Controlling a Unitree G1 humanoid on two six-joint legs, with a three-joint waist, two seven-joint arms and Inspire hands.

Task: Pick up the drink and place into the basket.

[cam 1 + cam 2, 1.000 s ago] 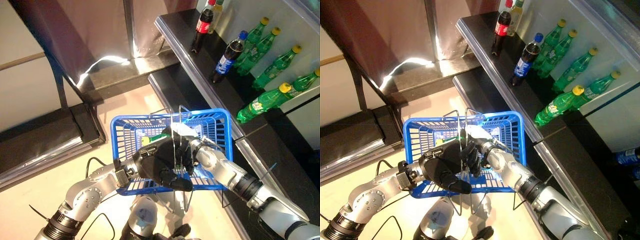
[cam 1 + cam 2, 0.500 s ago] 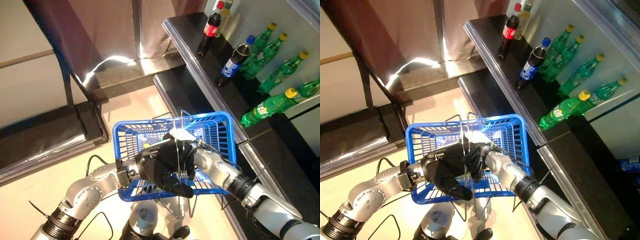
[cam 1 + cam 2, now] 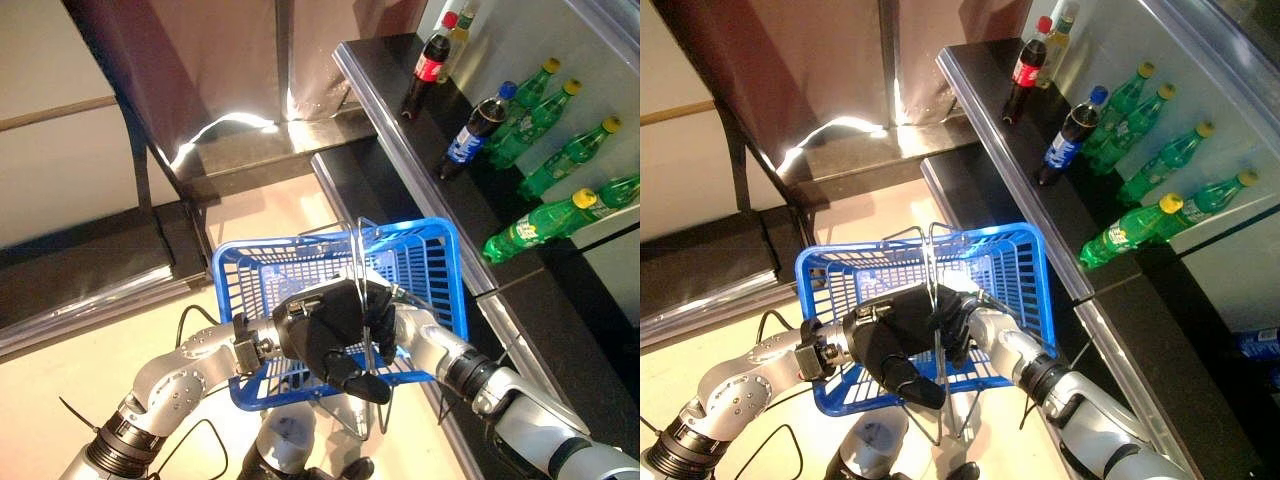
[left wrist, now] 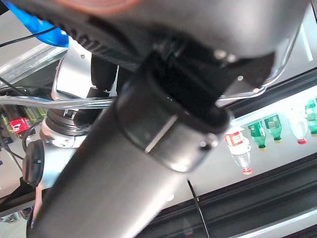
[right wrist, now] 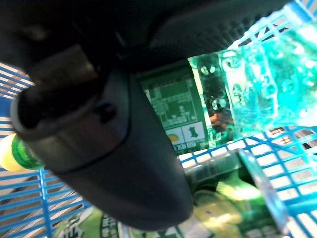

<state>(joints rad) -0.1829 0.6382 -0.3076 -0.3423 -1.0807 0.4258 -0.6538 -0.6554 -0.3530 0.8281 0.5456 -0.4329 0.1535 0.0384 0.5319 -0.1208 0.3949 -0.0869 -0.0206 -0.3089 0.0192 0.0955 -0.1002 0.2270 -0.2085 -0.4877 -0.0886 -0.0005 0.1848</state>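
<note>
The blue plastic basket (image 3: 441, 268) hangs in front of me by its wire handles (image 3: 361, 262). My left hand (image 3: 318, 336) is curled round those handles from the near side. My right hand (image 3: 386, 316) reaches down into the basket and sits mostly behind the left hand. In the right wrist view its thumb (image 5: 124, 163) lies across the label of a green drink bottle (image 5: 184, 106) with a yellow cap (image 5: 7, 154), held low over the basket's mesh. A green packet with lemon pictures lies on the basket floor beneath it.
A black shelf (image 3: 400, 125) on the right carries two cola bottles (image 3: 428, 58) (image 3: 472, 128) and several green bottles (image 3: 536, 224). A lower black ledge (image 3: 525, 330) runs close beside the basket. A dark bench (image 3: 90, 270) stands at the left.
The camera has shifted a little. My right hand has sunk lower into the basket; only a little of its white cover still shows above the left hand. The left hand keeps hold of the handles.
</note>
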